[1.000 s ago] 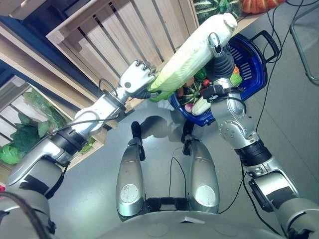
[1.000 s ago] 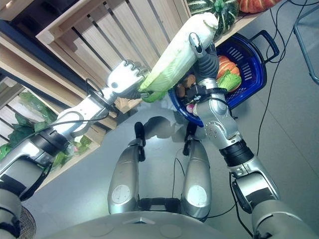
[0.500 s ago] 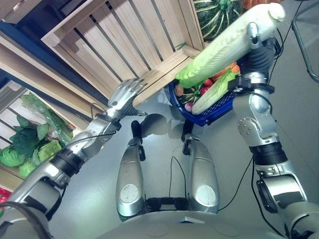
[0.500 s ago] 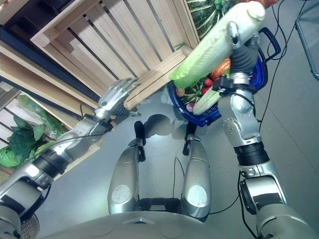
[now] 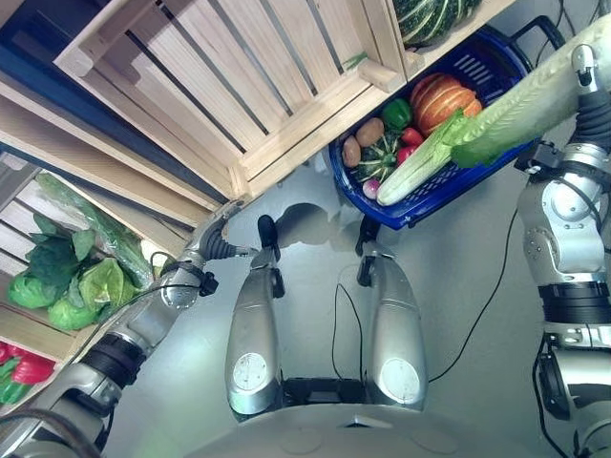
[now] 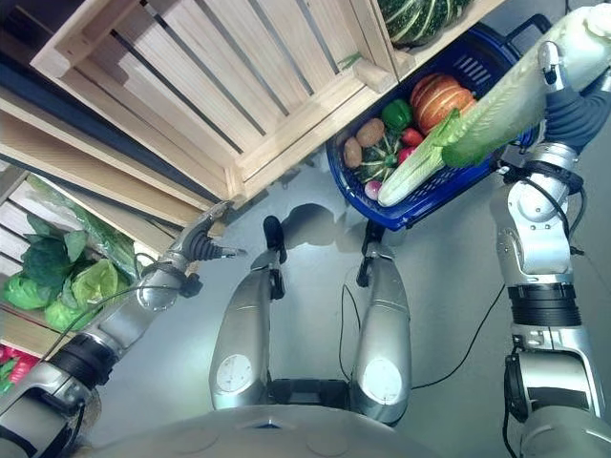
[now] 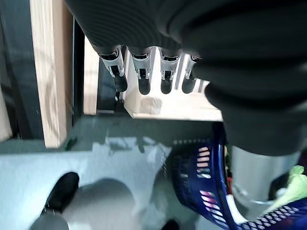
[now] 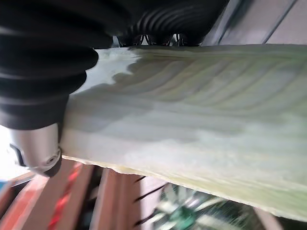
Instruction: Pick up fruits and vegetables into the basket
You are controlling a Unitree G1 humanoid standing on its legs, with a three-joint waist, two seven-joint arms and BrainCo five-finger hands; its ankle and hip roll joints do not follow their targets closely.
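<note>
Over the basket (image 5: 485, 170), a cabbage (image 6: 511, 100) is gripped by the right hand (image 6: 571, 100); the left hand (image 6: 199, 240) is held relaxed near a crate (image 5: 286, 86).

Right hand (image 6: 571, 91): its fingers are lying behind the long cabbage (image 6: 516, 95), whose pale stem end is running off the upper right corner of the frame. Blue basket (image 5: 449, 191): its far rim is tucking behind the wooden crate (image 5: 286, 86) at upper centre; the small items beneath the pumpkin (image 5: 441, 95) are easy to tell apart. Striped squash (image 6: 420, 17): the top edge is cutting it off. Left hand (image 5: 215, 239): its fingertips are near the crate's corner.
</note>
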